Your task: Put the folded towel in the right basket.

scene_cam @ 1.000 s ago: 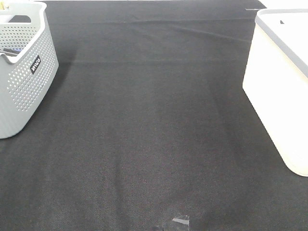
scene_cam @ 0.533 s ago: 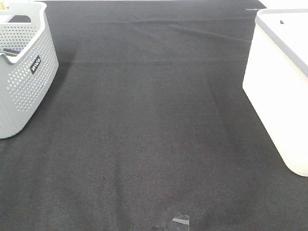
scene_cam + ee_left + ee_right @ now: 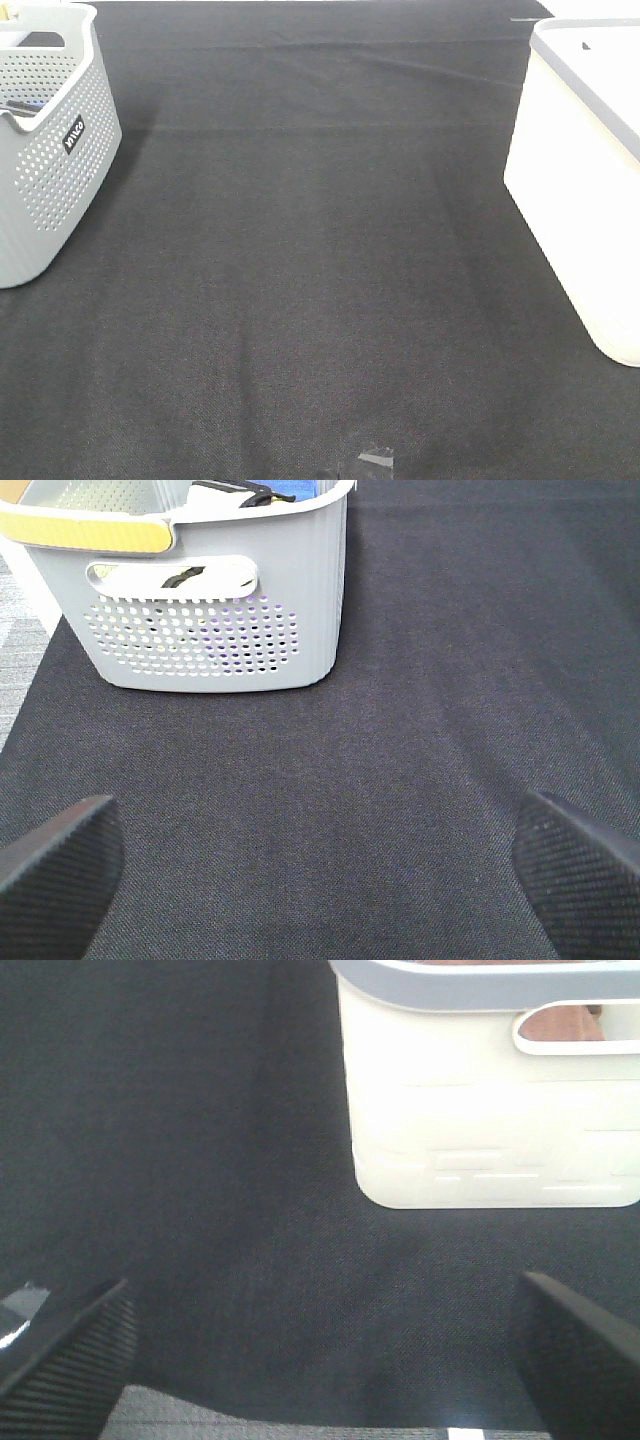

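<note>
Work surface: a black woven cloth (image 3: 320, 280) covers the table; its middle carries no object in the high view.

Right basket: the large white plastic bin with a grey rim (image 3: 585, 180) stands at the right edge of the cloth; in the right wrist view (image 3: 490, 1110) it sits ahead of the gripper, well apart from it.

Folded towel: a strip of reddish-brown cloth (image 3: 565, 1024) shows through the bin's handle slot, and more of the same colour just above the rim, so the towel appears to lie inside the bin; its fold and tag are hidden.

Left basket: the grey perforated plastic basket with a black label (image 3: 50, 150) stands at the left edge; it holds assorted items too small to name.

Left gripper (image 3: 320, 870): fingers spread wide, nothing between them, well above bare cloth.

Right gripper (image 3: 320, 1355): fingers spread wide, nothing held, well above bare cloth facing the bin.

Task progress: judged complete or nearly so; the towel is in the bin, both grippers are empty, and neither arm shows in the high view.
</note>
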Robot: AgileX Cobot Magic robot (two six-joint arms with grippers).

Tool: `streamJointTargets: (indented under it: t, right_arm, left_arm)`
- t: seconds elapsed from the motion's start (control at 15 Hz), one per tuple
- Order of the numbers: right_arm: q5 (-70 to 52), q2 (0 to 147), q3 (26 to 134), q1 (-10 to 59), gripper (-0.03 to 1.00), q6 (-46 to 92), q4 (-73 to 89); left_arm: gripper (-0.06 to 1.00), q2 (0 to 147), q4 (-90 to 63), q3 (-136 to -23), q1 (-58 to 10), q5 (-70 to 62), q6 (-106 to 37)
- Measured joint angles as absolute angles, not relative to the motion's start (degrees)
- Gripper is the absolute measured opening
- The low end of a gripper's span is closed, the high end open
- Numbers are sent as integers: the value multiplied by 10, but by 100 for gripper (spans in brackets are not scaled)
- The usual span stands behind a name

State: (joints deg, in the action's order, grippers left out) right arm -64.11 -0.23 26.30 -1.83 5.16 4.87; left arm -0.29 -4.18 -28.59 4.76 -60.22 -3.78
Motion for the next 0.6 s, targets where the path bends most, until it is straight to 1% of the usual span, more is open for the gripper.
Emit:
streamJointTargets:
  t: [0.6]
  right_arm:
    - [-639, -2, 262, -18, 97, 34, 37]
  left_arm:
    - [99, -3, -42, -286, 48, -602, -38]
